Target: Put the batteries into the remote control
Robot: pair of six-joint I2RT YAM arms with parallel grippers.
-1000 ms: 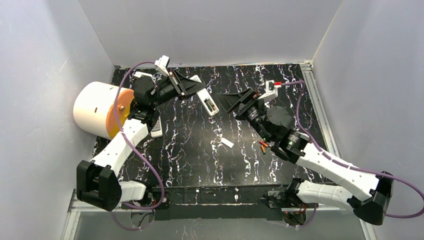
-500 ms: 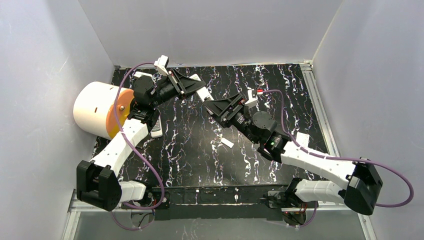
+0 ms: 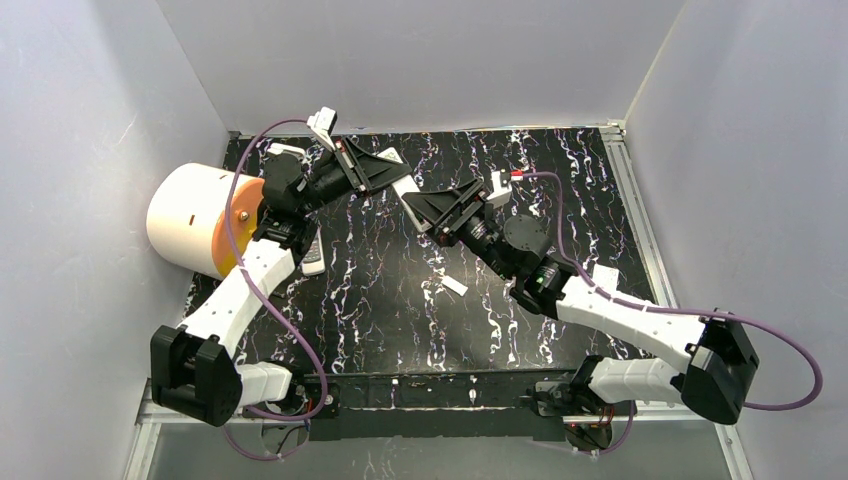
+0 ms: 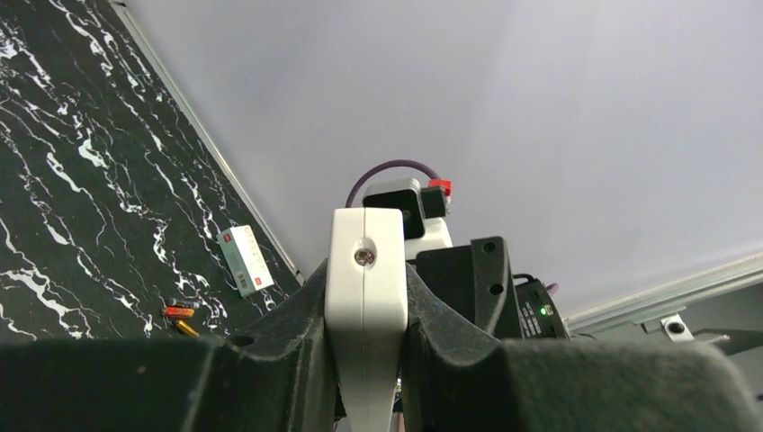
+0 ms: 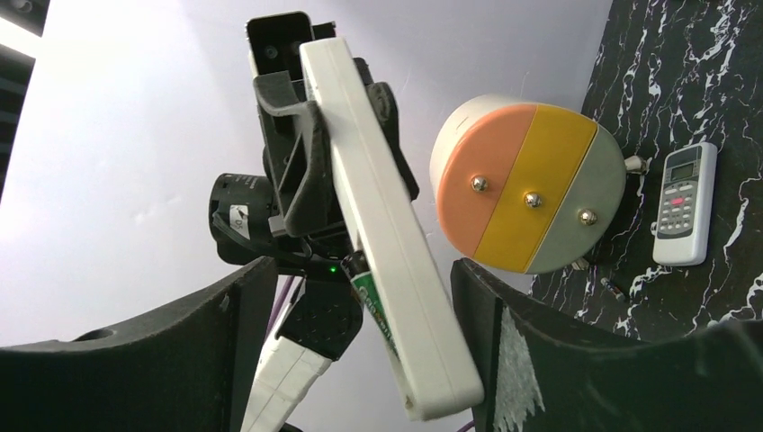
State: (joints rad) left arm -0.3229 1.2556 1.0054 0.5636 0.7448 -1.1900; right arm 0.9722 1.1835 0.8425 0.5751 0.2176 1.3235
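My left gripper [image 3: 383, 168] [image 4: 364, 310] is shut on a white remote control [image 3: 405, 187] [image 4: 364, 261], holding it off the table at the back. In the right wrist view the remote [image 5: 369, 180] slants down between the jaws of my right gripper [image 3: 420, 205] [image 5: 364, 274]. That gripper is open, with the remote's free end close to its right finger [image 5: 504, 306]. A green-labelled battery [image 5: 372, 310] lies in the remote's open compartment. Orange-red batteries [image 4: 180, 312] lie on the black table; the right arm hides them in the top view.
A second remote [image 3: 313, 255] [image 5: 684, 202] lies by a large drum [image 3: 195, 220] [image 5: 526, 189] at the left. A small white cover piece [image 3: 455, 285] lies mid-table. A white box [image 4: 245, 261] [image 3: 603, 275] lies at the right. Grey walls enclose the table.
My right arm has swung left and forward, bringing its open jaws around the remote's free end. The left arm and the remote have stayed put.
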